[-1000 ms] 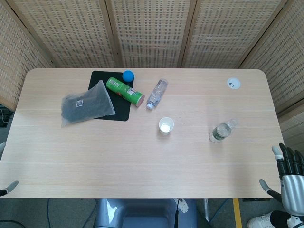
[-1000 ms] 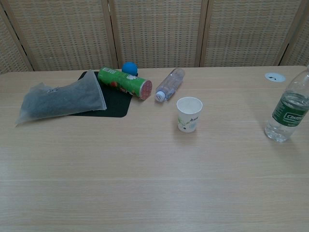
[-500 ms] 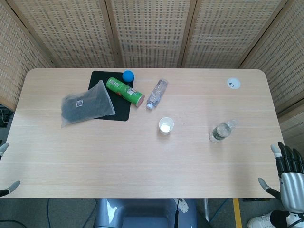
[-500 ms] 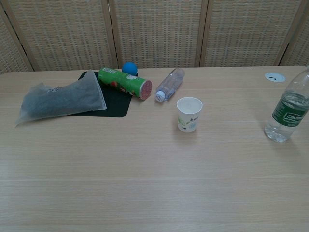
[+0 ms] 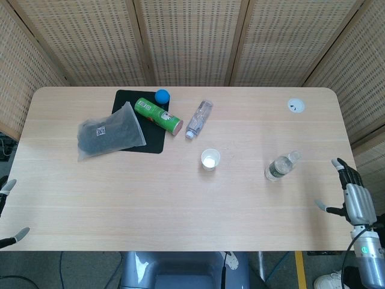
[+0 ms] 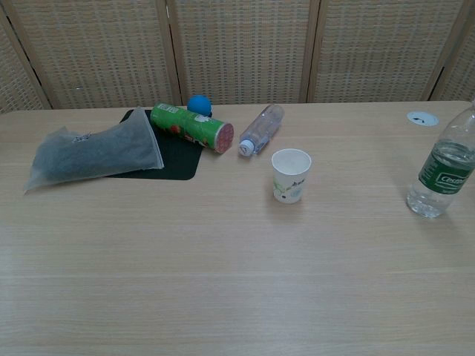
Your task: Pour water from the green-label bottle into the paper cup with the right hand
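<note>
The paper cup [image 6: 291, 175] stood upright and open-mouthed near the middle of the pale wood-grain table [image 5: 180, 205], a small white tapered cup with a faint greenish print on its side. To the right of the cup, well apart from it, stood the green-label bottle [image 6: 446, 166], clear ribbed plastic, upright, with a dark green band round its waist. Behind the cup and a little to its left lay a second clear plastic bottle [image 5: 199, 118] on its side, and left of that a green cylindrical snack can [image 5: 158, 115] lay tipped over on a flat black mat [image 5: 151, 141], with a blue ball [image 5: 162, 96] just behind it. A translucent bag of dark grains [image 5: 110, 130] overlapped the mat's left edge. Far right of the cup, past the bottle at the table's edge, the right hand [image 5: 350, 194] hung with fingers spread and empty. Of the left hand [image 5: 6, 211], far left of the cup, only fingertips showed; I could not tell its pose.
</note>
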